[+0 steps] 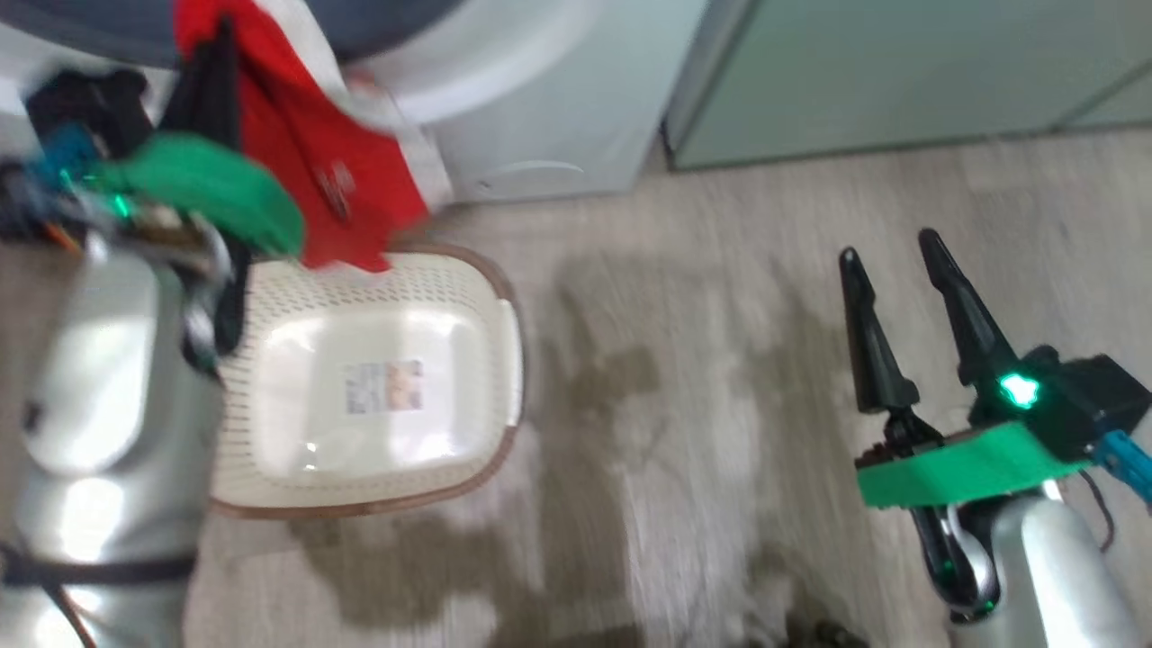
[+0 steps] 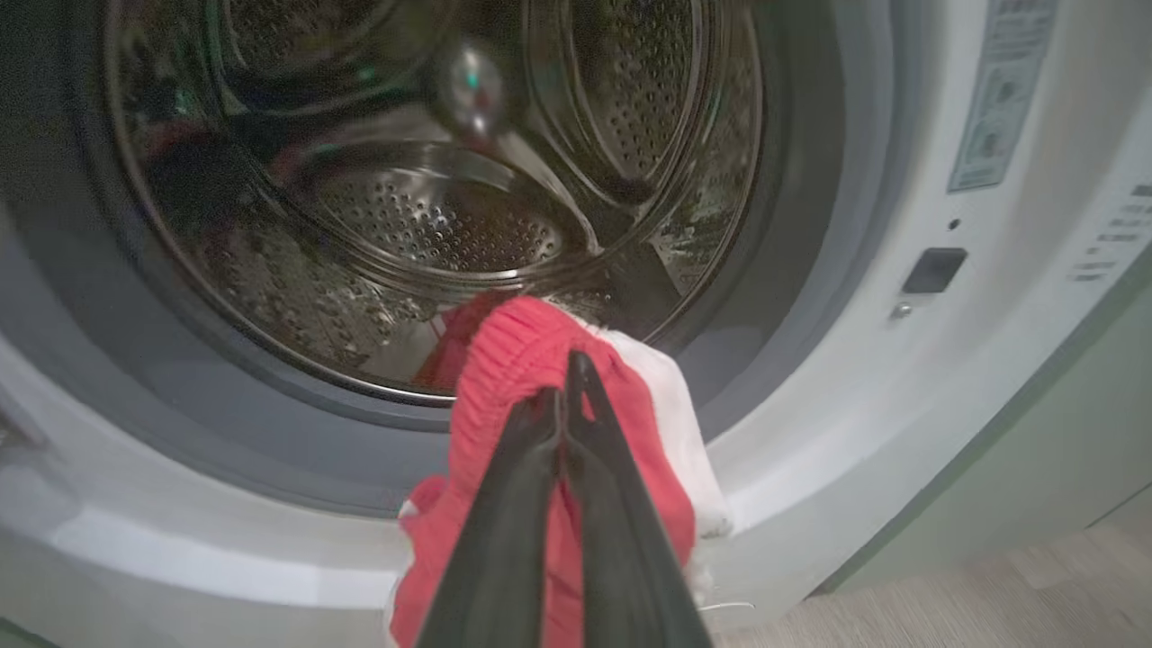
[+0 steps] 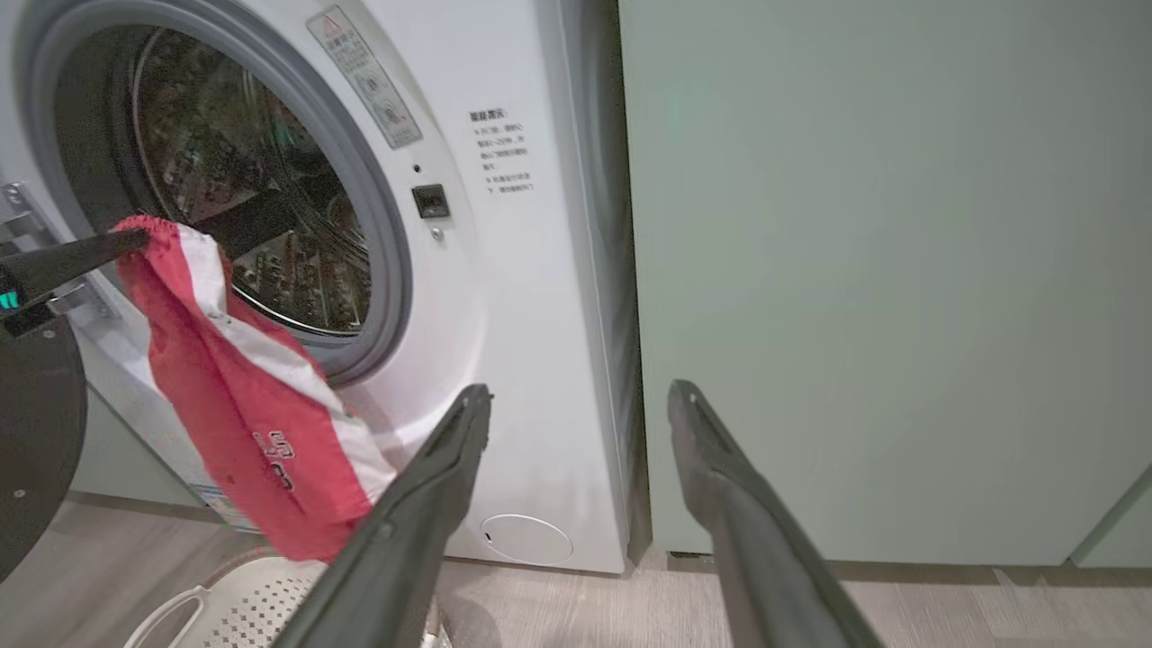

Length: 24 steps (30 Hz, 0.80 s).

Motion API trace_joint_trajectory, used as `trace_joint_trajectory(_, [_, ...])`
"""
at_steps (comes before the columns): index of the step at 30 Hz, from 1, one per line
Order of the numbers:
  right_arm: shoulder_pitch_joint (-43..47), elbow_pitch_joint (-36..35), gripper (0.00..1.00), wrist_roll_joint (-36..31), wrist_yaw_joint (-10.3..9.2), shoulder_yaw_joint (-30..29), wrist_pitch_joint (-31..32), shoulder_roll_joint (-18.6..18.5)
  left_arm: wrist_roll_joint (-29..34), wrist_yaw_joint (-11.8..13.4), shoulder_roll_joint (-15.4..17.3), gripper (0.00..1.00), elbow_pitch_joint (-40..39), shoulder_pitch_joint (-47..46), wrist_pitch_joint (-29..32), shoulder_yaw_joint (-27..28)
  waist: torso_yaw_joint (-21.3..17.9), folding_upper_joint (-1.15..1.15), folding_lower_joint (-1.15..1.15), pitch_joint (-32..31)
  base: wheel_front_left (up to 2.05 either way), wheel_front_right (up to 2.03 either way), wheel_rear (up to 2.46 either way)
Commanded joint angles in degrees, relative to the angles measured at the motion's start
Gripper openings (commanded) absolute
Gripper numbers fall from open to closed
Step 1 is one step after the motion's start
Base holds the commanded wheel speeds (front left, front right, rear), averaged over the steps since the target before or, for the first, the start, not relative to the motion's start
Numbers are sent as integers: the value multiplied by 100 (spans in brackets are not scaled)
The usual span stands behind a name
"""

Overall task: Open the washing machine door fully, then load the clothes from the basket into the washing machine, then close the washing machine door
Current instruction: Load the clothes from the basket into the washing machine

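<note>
The left tool (image 2: 562, 382) is pinched tight on the clothes (image 2: 504, 360). Its two dark fingers (image 2: 504, 540) lie together, with the ribbed red waistband bunched between the tips. The garment hangs from that grip at the lower lip of the washer (image 2: 900, 405), the top of it just over the grey gasket (image 2: 792, 270) at the mouth of the steel drum (image 2: 432, 225). A white strip of the cloth shows on the tool's right side.

In the right wrist view the same left tool (image 3: 135, 241) reaches in from the left edge. The clothes (image 3: 234, 387) dangle below it in front of the washer (image 3: 531, 315) — red with a white stripe and white lettering near the hem. The lowest corner hangs above the basket (image 3: 234, 603) on the floor. The door's black rim (image 3: 36, 432) is swung aside at the left edge, so the drum mouth is uncovered.

From the head view, which is blurred, the left tool (image 1: 211, 81) is up at the top left against the red clothes (image 1: 351, 180). The basket (image 1: 297, 297) sits just below, close to the washer (image 1: 540, 117), with a paper label (image 1: 384, 387) showing on its base.

The right tool (image 1: 889, 247) is spread wide — fingers well apart, holding nothing and touching nothing. It hovers over the wooden floor (image 1: 720, 360), well to the right of the basket. Its own view shows the right tool (image 3: 580, 391) aimed at the seam between the washer and the pale green cabinet (image 3: 882, 270).
</note>
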Motion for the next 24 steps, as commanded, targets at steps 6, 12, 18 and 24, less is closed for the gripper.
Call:
trace_joint_trajectory(6, [-374, 163, 100, 324, 0, 372, -388, -21, -101, -244, 625, 0, 761, -1419, 652, 295, -815, 0, -2, 794, 0, 0, 0])
trace_joint_trajectory(12, [-554, 440, 100, 634, 0, 539, -547, -21, -150, -463, 1146, 0, 1403, -2358, 1469, 336, -1194, 0, -2, 1140, 0, 0, 0])
trace_joint_trajectory(18, [-720, 428, 100, 896, 0, 684, -568, -21, -217, -671, 1682, 0, 1838, -3081, 2411, 360, -1525, 0, -2, 1460, 0, 0, 0])
trace_joint_trajectory(24, [-803, 333, 100, 1052, 0, 798, -570, -21, -171, -720, 2189, 0, 1979, -3647, 2960, 393, -1802, 0, -2, 1746, 0, 0, 0])
